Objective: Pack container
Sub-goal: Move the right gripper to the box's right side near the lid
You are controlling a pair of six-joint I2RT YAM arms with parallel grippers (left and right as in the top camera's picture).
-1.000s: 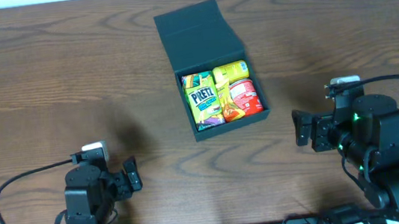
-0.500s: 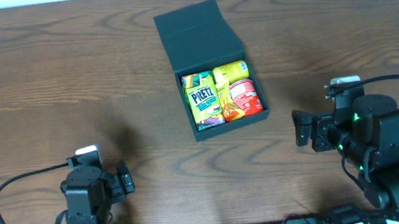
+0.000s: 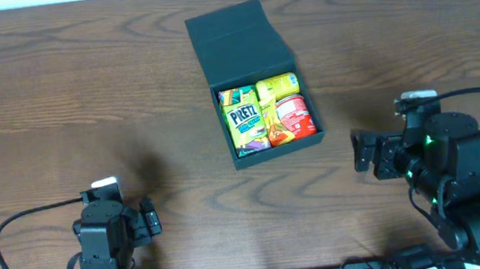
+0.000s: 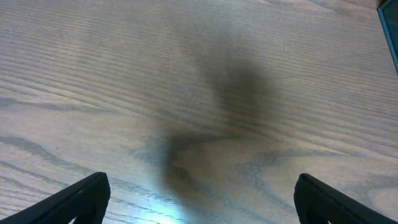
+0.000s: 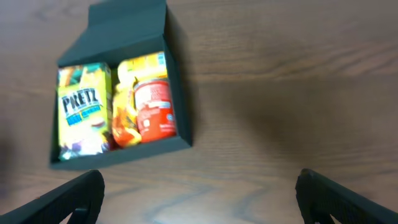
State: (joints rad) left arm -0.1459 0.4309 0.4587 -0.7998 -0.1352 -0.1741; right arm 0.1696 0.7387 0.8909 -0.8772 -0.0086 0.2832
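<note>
The container [image 3: 311,141] is a dark teal-grey square box in the middle of the table, its hinged lid [image 3: 236,40] lying open flat behind it. Inside lie a green-yellow Pretz packet [image 3: 245,121] on the left, a yellow-red snack packet [image 3: 288,107] in the middle and a red can on the right. The right wrist view shows the container [image 5: 180,118] with both packets at upper left. My left gripper [image 3: 152,219] is open and empty at the near left, over bare wood [image 4: 199,199]. My right gripper [image 3: 360,152] is open and empty, right of and nearer than the container [image 5: 199,199].
The wooden table [image 3: 55,101] spreads around the container. A corner of the container shows at the top right edge of the left wrist view [image 4: 394,25]. Black cables run from both arm bases at the near edge.
My left arm has drawn back toward the near edge and turned, its gripper now closer to its base. The right arm and the container have barely moved.
</note>
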